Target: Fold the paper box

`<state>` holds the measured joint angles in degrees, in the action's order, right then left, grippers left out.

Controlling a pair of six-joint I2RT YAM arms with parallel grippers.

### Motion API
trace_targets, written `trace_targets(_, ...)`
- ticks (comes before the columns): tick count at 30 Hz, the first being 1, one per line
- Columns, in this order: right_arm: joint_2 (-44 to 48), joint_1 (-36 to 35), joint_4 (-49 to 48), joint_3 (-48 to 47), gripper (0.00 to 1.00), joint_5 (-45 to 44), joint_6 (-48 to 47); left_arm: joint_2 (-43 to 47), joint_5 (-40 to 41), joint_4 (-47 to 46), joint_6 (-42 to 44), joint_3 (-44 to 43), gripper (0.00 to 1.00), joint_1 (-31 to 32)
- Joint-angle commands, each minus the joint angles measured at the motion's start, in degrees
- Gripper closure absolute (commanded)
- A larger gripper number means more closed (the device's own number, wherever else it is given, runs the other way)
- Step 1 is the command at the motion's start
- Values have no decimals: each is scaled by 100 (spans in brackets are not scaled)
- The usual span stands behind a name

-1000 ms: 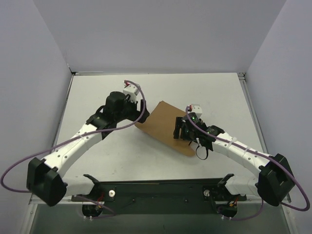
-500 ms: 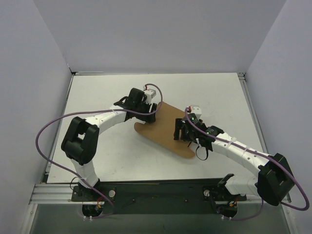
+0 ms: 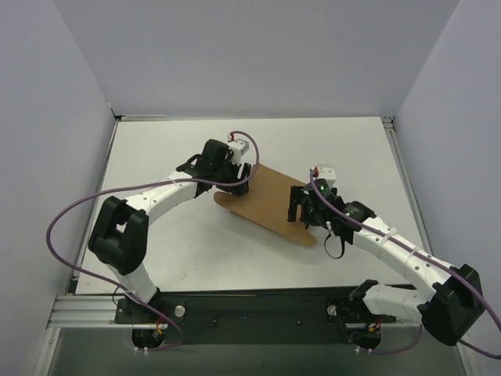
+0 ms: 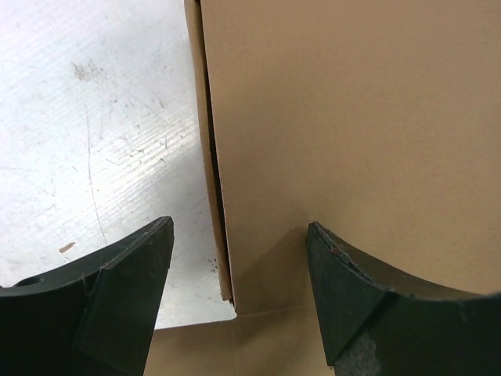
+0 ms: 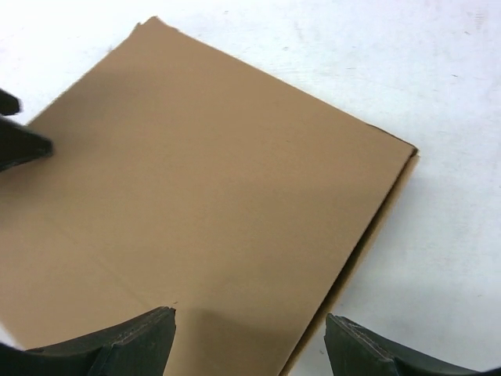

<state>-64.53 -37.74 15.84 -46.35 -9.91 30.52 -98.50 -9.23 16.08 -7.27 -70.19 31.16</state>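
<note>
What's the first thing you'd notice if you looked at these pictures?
A flat brown cardboard sheet lies slantwise in the middle of the white table. Two white-and-black robot arms reach in toward it: the left arm holds open jaws at its far left edge, and the right arm holds open jaws over its near right end. Purple cables loop off both arms.

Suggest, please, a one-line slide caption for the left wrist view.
Left gripper open above the folded edge of the box, one finger over the table, the other over cardboard.
</note>
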Motion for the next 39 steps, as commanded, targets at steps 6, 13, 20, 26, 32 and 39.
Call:
trace_targets(6, -226, 451, 192, 424, 26, -72, 182, -134, 44, 36, -73, -170, 22, 57)
trace_targets(13, -429, 451, 121, 601, 28, -28, -1, -450, 483, 414, 32, -302, 23, 329)
trace_targets(20, 466, -759, 253, 329, 21, -1196, -1143, -478, 449, 537, 41, -364, 32, 373)
trace_targets(26, 189, -1894, 192, -58, 13, -1487, -2339, -521, 317, 590, 15, -460, 31, 338)
trace_targets(32, -1128, -2763, -19, -471, 11, -2058, -3200, -548, 299, 625, -3, -486, 31, 295)
trace_targets(39, -2291, -3125, -300, -788, 11, -2559, -3474, -530, 212, 669, -73, -539, 29, 128)
